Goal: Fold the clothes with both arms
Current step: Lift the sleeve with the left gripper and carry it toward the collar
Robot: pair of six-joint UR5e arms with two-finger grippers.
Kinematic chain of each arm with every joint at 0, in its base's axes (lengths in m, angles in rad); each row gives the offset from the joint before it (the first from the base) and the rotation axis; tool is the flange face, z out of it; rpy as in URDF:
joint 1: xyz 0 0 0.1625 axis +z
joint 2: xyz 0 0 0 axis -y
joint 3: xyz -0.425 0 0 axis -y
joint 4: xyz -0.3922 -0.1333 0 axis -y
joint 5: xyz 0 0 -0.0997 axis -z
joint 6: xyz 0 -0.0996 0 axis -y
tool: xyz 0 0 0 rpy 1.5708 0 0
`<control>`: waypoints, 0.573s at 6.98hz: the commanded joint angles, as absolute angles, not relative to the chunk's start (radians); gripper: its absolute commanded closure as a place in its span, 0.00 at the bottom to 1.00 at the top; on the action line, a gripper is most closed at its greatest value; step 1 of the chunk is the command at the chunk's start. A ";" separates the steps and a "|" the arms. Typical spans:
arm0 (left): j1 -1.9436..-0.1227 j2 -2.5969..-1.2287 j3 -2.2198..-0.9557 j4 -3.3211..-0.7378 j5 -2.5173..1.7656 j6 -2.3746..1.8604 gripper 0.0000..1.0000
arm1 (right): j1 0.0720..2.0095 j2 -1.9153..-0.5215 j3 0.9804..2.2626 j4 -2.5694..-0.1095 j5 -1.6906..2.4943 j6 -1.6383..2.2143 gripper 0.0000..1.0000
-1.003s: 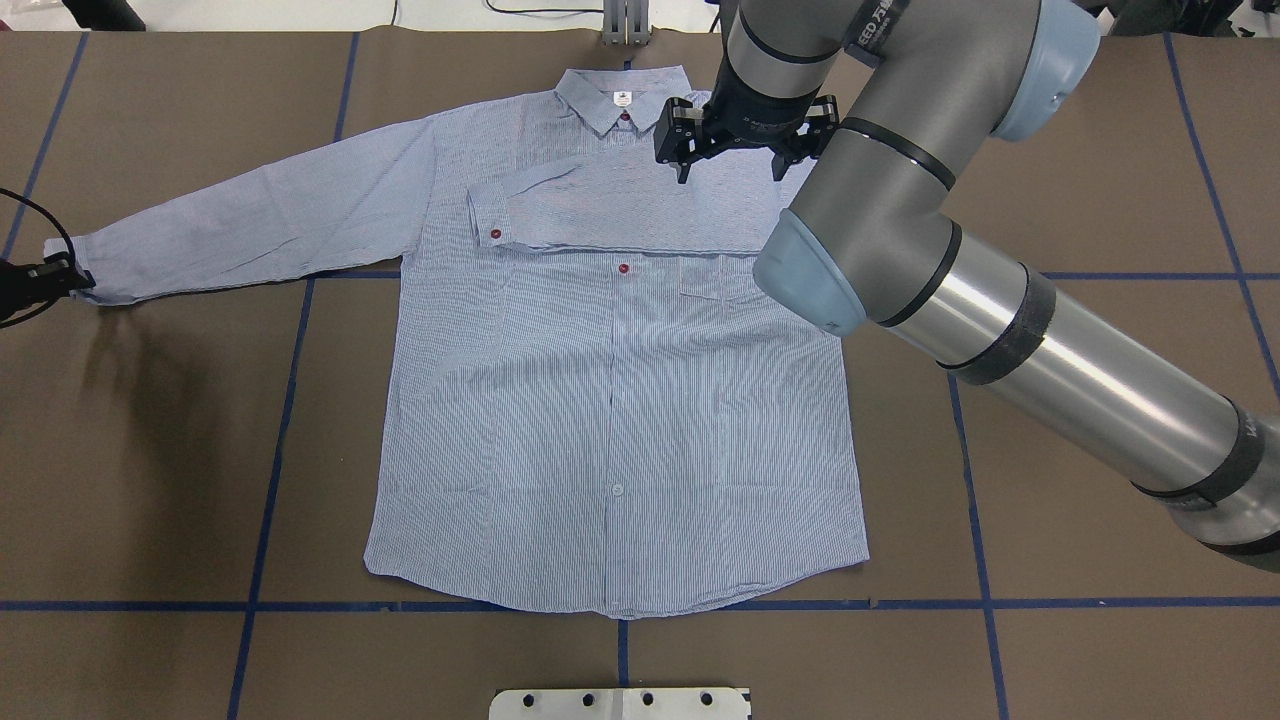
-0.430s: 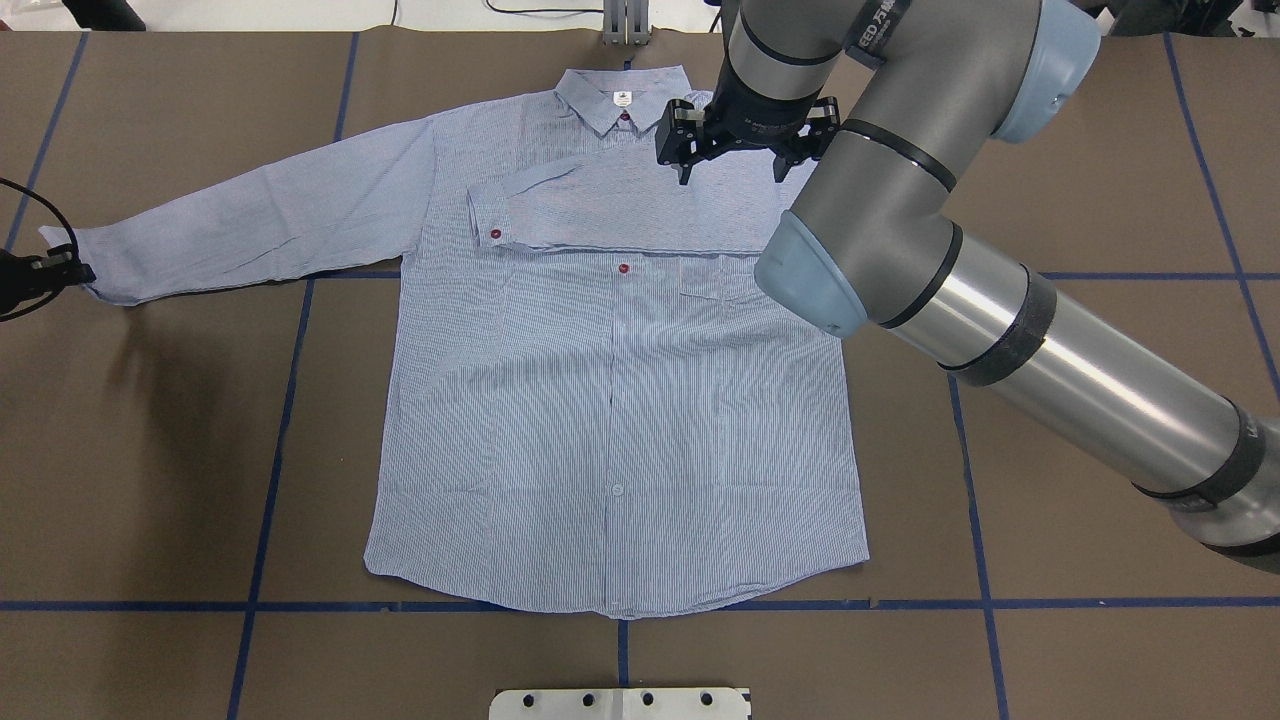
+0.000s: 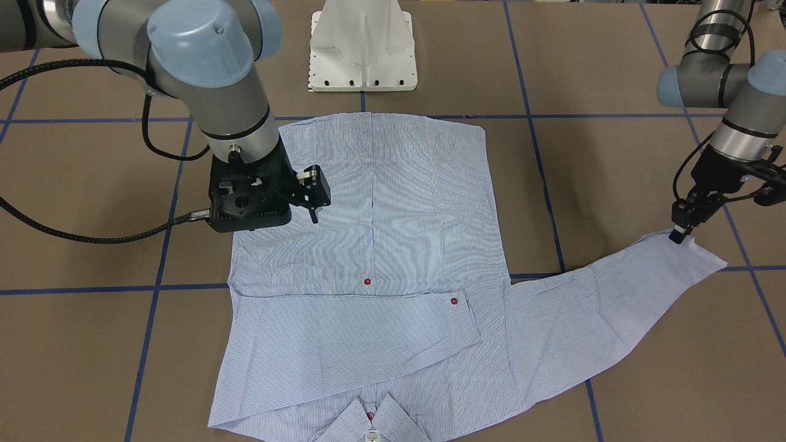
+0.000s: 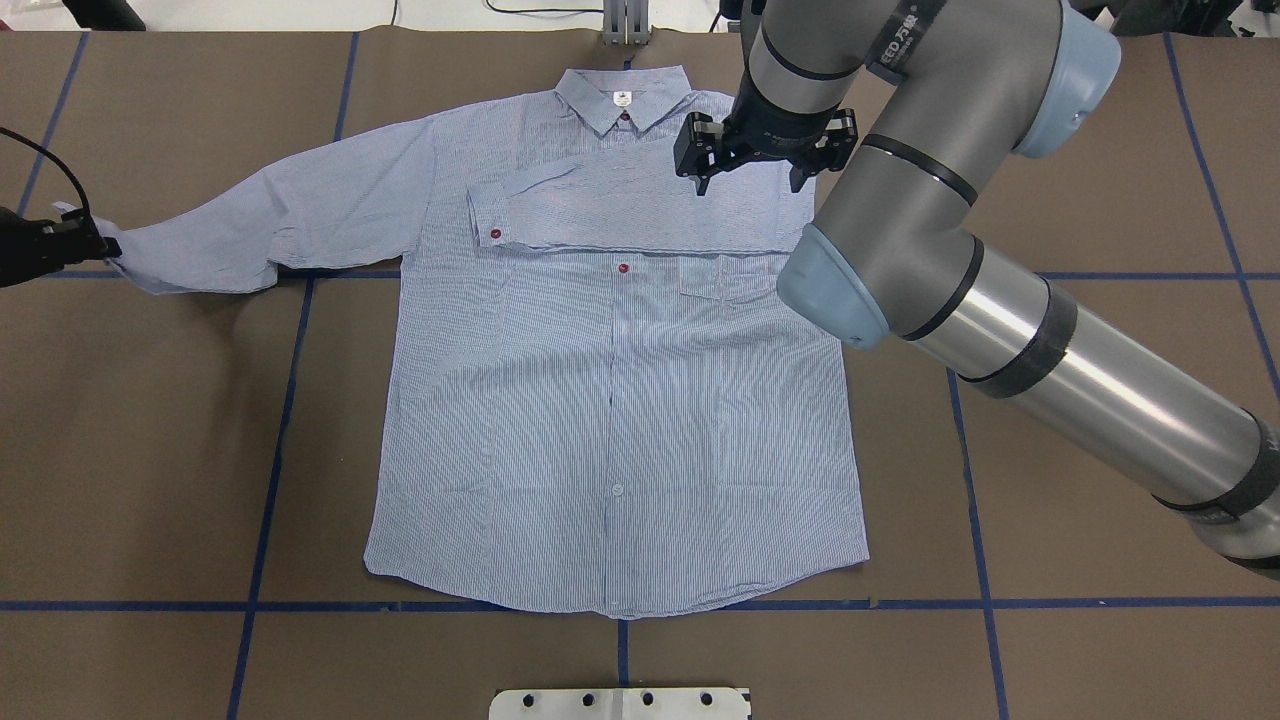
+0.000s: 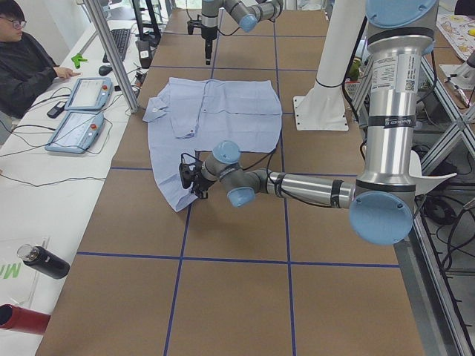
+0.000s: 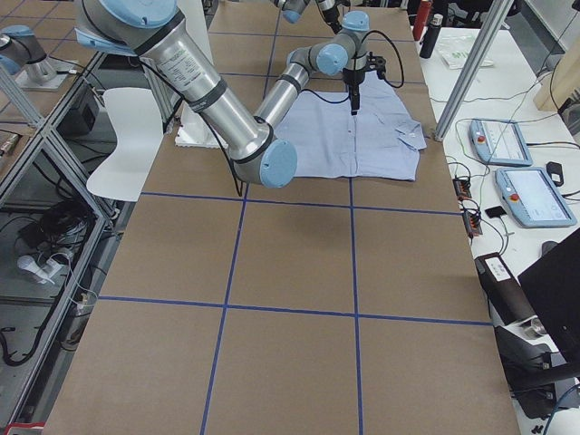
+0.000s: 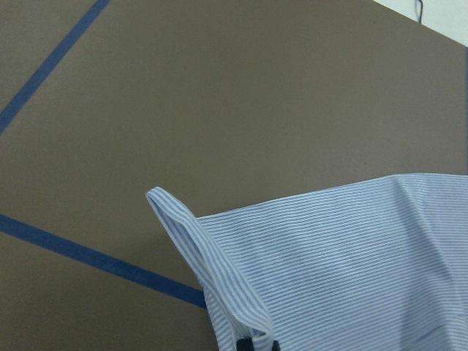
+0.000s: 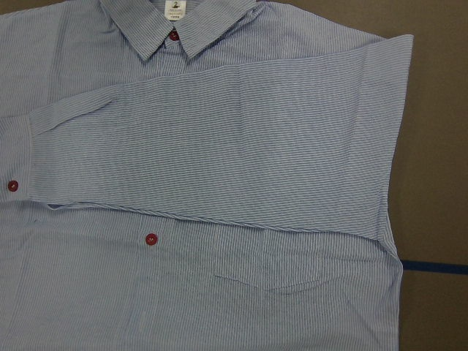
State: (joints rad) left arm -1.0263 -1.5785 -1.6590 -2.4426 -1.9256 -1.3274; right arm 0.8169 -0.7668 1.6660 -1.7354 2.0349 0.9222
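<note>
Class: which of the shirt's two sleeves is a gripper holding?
The outstretched sleeve, cuff pinched by the left gripper; the folded sleeve lies across the chest.

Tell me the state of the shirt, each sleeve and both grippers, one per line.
shirt: flat on the table, front up.
folded sleeve: laid across the chest.
outstretched sleeve: extended sideways, cuff gripped.
left gripper: shut on outstretched sleeve's cuff.
right gripper: open, above the shirt.

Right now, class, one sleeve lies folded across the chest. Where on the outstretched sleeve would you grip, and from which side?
Grip the outstretched sleeve by its cuff, from the outer side, on the robot's left. It lies stretched away from the shirt body, so only the cuff end can swing over the chest onto the folded sleeve. The left gripper is pinched on it.
</note>
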 commanded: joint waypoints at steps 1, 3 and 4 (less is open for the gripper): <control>-1.039 -1.680 -1.900 -2.086 -1.947 -1.330 1.00 | 0.831 -0.816 1.707 -1.738 2.042 0.917 0.01; -1.046 -1.795 -2.003 -1.945 -1.941 -1.336 1.00 | 0.873 -0.894 1.773 -1.747 2.065 0.916 0.01; -1.045 -1.871 -1.999 -1.874 -1.940 -1.336 1.00 | 0.880 -0.957 1.825 -1.749 2.066 0.914 0.01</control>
